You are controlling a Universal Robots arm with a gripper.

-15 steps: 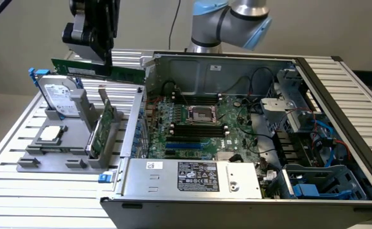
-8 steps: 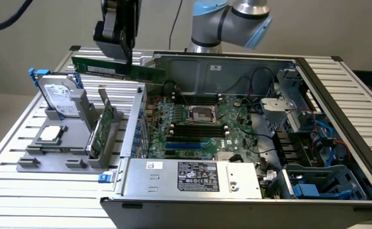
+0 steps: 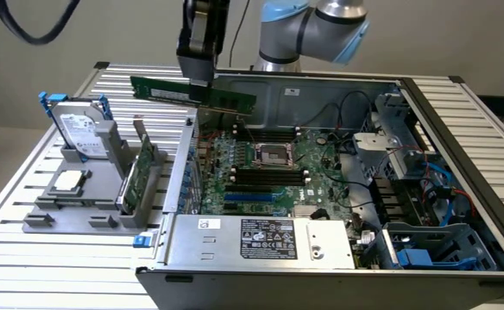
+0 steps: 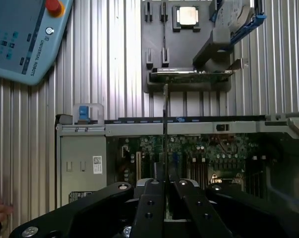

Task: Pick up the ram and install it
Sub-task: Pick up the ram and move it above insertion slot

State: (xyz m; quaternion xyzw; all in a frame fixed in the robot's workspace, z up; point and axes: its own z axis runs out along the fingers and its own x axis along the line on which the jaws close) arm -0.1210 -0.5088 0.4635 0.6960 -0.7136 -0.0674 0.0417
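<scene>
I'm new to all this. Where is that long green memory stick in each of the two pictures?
Exterior view: the ram, flat side showing, is held by the gripper above the open computer case.
Wrist view: the ram shows edge-on, a thin dark line reaching out from the gripper.
Shared landmark: the silver processor chip on the grey holder.

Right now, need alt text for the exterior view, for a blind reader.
The gripper holds the ram in the air over the edge of an open computer case with its motherboard exposed. At the exterior view's left, a grey holder on the slatted table carries a hard drive, a processor chip and a broader green card.
</scene>
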